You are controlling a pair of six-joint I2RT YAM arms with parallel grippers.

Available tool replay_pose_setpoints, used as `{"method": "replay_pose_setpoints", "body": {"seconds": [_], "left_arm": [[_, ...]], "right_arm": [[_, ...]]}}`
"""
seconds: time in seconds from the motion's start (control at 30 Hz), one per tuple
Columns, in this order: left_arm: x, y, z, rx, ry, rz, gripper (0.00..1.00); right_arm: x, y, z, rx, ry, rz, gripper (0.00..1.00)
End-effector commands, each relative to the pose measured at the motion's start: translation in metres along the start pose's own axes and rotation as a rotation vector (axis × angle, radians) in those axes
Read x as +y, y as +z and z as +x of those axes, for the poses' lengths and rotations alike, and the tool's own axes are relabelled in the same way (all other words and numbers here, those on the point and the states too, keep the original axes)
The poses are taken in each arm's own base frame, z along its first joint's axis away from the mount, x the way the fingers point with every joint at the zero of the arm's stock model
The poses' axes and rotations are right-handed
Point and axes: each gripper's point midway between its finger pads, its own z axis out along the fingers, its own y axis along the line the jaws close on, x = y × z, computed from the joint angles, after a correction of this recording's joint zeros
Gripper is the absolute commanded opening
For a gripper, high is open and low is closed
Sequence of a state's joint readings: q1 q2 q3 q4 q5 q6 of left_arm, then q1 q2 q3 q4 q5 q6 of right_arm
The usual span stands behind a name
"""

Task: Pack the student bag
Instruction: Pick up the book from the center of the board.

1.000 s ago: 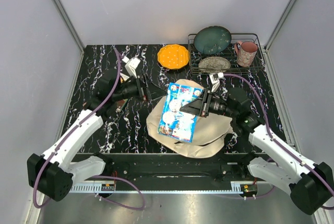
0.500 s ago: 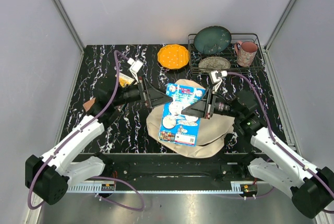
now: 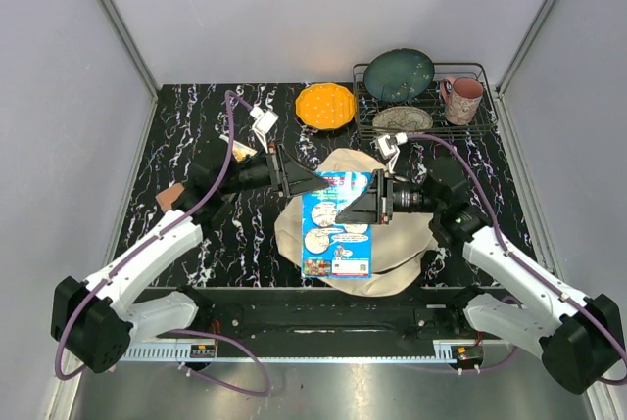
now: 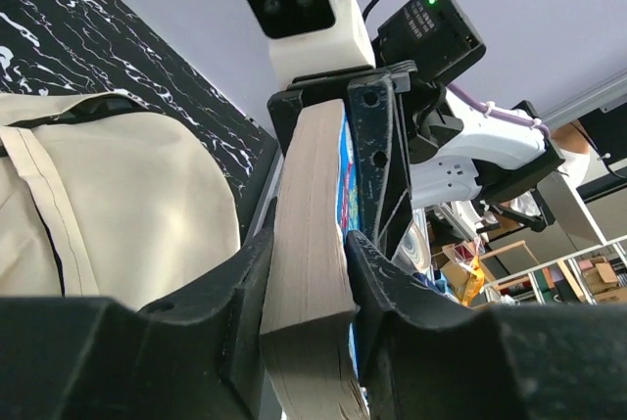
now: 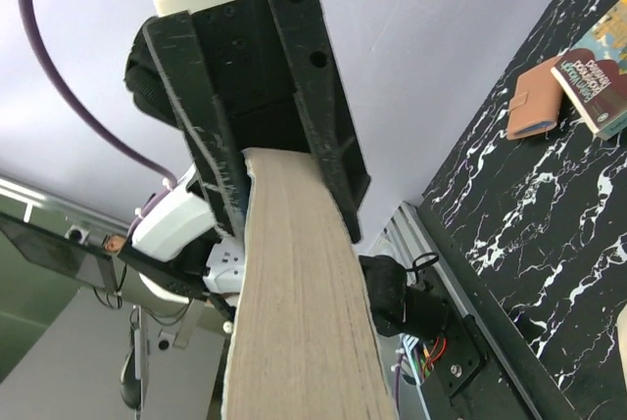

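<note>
While both arms reach in toward the middle, my left gripper [image 3: 315, 183] is clamped on the far left corner of a blue-covered book [image 3: 338, 229], and my right gripper [image 3: 349, 210] grasps its right edge. The book hangs cover-up over the student bag [image 3: 397, 256], which lies slumped on the black marbled table [image 3: 196, 107] between my arms.

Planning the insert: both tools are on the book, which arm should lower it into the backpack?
Right, likely: the right tool clamps the book mid-edge above the backpack; the left tool only pinches its far corner.
</note>
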State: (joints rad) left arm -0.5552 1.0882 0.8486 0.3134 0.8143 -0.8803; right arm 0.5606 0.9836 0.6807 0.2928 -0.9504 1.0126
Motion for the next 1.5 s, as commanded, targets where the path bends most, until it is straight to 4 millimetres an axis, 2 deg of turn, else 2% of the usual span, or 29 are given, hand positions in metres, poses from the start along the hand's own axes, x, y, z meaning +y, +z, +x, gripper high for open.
{"method": "replay_pose_setpoints", "body": {"seconds": [0.0, 0.2, 0.23, 0.27, 0.4, 0.43, 0.47, 0.5, 0.53, 0.57, 0.67, 0.7, 0.73, 0.77, 0.8, 0.83, 0.87, 0.9, 0.93, 1.0, 1.03, 1.07, 1.1, 1.13, 1.17, 1.3, 1.33, 1.4, 1.47], "left_arm": [[-0.025, 0.002, -0.002, 0.024, 0.074, 0.086, 0.36], [-0.021, 0.000, 0.009, 0.059, 0.065, 0.066, 0.31], [-0.019, -0.001, 0.012, 0.069, 0.064, 0.063, 0.43], [-0.018, -0.001, 0.013, 0.074, 0.062, 0.060, 0.48], [-0.012, -0.002, 0.020, 0.097, 0.042, 0.048, 0.47], [-0.012, -0.001, 0.020, 0.100, 0.048, 0.047, 0.39], [-0.009, 0.000, 0.020, 0.103, 0.043, 0.038, 0.20], [-0.006, 0.000, 0.021, 0.108, 0.033, 0.023, 0.09], [-0.002, 0.001, 0.020, 0.105, 0.038, 0.005, 0.00], [-0.002, 0.002, 0.016, 0.093, 0.046, -0.011, 0.00], [0.011, 0.000, 0.009, 0.048, 0.049, -0.102, 0.00], [0.016, -0.001, 0.007, 0.032, 0.041, -0.139, 0.00], [0.022, -0.004, -0.004, -0.029, 0.056, -0.196, 0.00], [0.027, -0.007, -0.008, -0.059, 0.058, -0.232, 0.00], [0.032, -0.011, -0.012, -0.083, 0.051, -0.279, 0.00], [0.039, -0.018, -0.028, -0.158, 0.065, -0.342, 0.00], [0.047, -0.023, -0.030, -0.175, 0.047, -0.389, 0.00], [0.055, -0.029, -0.033, -0.197, 0.026, -0.431, 0.00], [0.064, -0.038, -0.043, -0.250, -0.004, -0.464, 0.00], [0.067, -0.045, -0.056, -0.314, -0.032, -0.469, 0.00], [0.072, -0.051, -0.059, -0.361, -0.078, -0.474, 0.00], [0.069, -0.052, -0.067, -0.402, -0.079, -0.452, 0.00], [0.069, -0.054, -0.071, -0.433, -0.094, -0.448, 0.00], [0.072, -0.058, -0.071, -0.473, -0.135, -0.448, 0.00], [0.065, -0.057, -0.079, -0.510, -0.123, -0.406, 0.00], [0.058, -0.050, -0.085, -0.545, -0.171, -0.319, 0.00], [0.058, -0.049, -0.084, -0.548, -0.200, -0.302, 0.00], [0.056, -0.049, -0.086, -0.576, -0.192, -0.271, 0.00], [0.054, -0.049, -0.089, -0.587, -0.212, -0.259, 0.00]], "right_arm": [[0.035, 0.001, -0.013, 0.021, -0.160, -0.078, 0.00], [0.029, 0.004, -0.013, 0.058, -0.181, -0.060, 0.00], [0.028, 0.005, -0.013, 0.065, -0.182, -0.060, 0.00], [0.027, 0.006, -0.014, 0.070, -0.179, -0.051, 0.00], [0.026, 0.006, -0.017, 0.073, -0.222, -0.037, 0.00], [0.026, 0.006, -0.017, 0.077, -0.229, -0.038, 0.00], [0.027, 0.006, -0.018, 0.081, -0.228, -0.033, 0.00], [0.024, 0.007, -0.019, 0.080, -0.240, -0.024, 0.00], [0.023, 0.007, -0.020, 0.079, -0.237, -0.015, 0.00], [0.019, 0.008, -0.018, 0.086, -0.230, -0.006, 0.01], [0.005, 0.009, -0.024, 0.050, -0.204, 0.069, 0.17], [-0.001, 0.007, -0.024, 0.033, -0.178, 0.110, 0.27], [-0.013, 0.006, -0.034, -0.034, -0.166, 0.185, 0.39], [-0.025, 0.002, -0.032, -0.057, -0.122, 0.246, 0.58], [-0.027, -0.003, -0.035, -0.103, -0.116, 0.283, 0.65], [-0.042, -0.011, -0.047, -0.203, -0.092, 0.383, 0.74], [-0.058, -0.017, -0.042, -0.247, -0.015, 0.431, 0.78], [-0.058, -0.029, -0.048, -0.344, -0.014, 0.462, 0.81], [-0.072, -0.034, -0.040, -0.380, 0.022, 0.477, 0.84], [-0.068, -0.046, -0.042, -0.494, 0.072, 0.446, 0.86], [-0.079, -0.049, -0.033, -0.512, 0.102, 0.448, 0.87], [-0.080, -0.050, -0.030, -0.533, 0.157, 0.432, 0.87], [-0.072, -0.052, -0.031, -0.560, 0.151, 0.391, 0.87], [-0.078, -0.052, -0.027, -0.563, 0.169, 0.380, 0.87], [-0.078, -0.052, -0.026, -0.572, 0.194, 0.365, 0.87], [-0.081, -0.046, -0.023, -0.554, 0.214, 0.325, 0.87], [-0.077, -0.044, -0.027, -0.560, 0.199, 0.296, 0.88], [-0.083, -0.040, -0.029, -0.563, 0.226, 0.294, 0.88], [-0.080, -0.038, -0.035, -0.583, 0.203, 0.262, 0.89]]}}
